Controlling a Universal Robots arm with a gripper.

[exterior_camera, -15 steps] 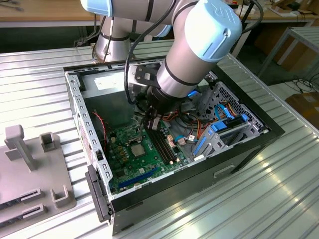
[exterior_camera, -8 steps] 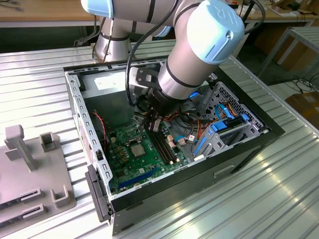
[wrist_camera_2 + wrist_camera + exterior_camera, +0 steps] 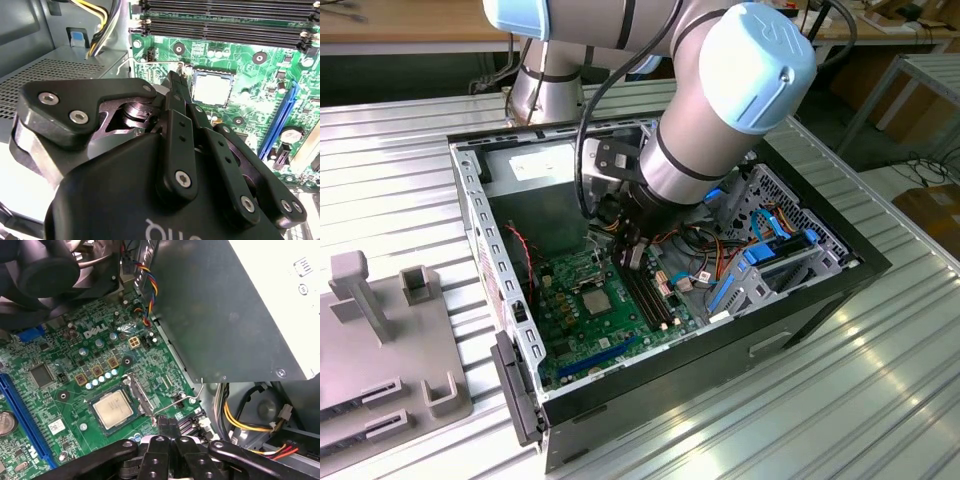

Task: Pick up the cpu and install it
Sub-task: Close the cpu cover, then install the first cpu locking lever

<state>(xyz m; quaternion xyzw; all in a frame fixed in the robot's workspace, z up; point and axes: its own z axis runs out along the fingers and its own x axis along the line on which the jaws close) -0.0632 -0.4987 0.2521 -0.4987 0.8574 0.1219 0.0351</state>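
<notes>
Both wrist views show the cpu (image 3: 113, 409) seated in its socket, near the jaws.

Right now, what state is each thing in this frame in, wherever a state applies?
cpu: lying flat in the socket on the motherboard, held by nothing.
tool: fingers closed together, empty, above the board beside the cpu.
socket lever: raised off the board, unlatched.
computer case: lying on its side, side panel off, interior exposed.
memory slots: empty.
</notes>
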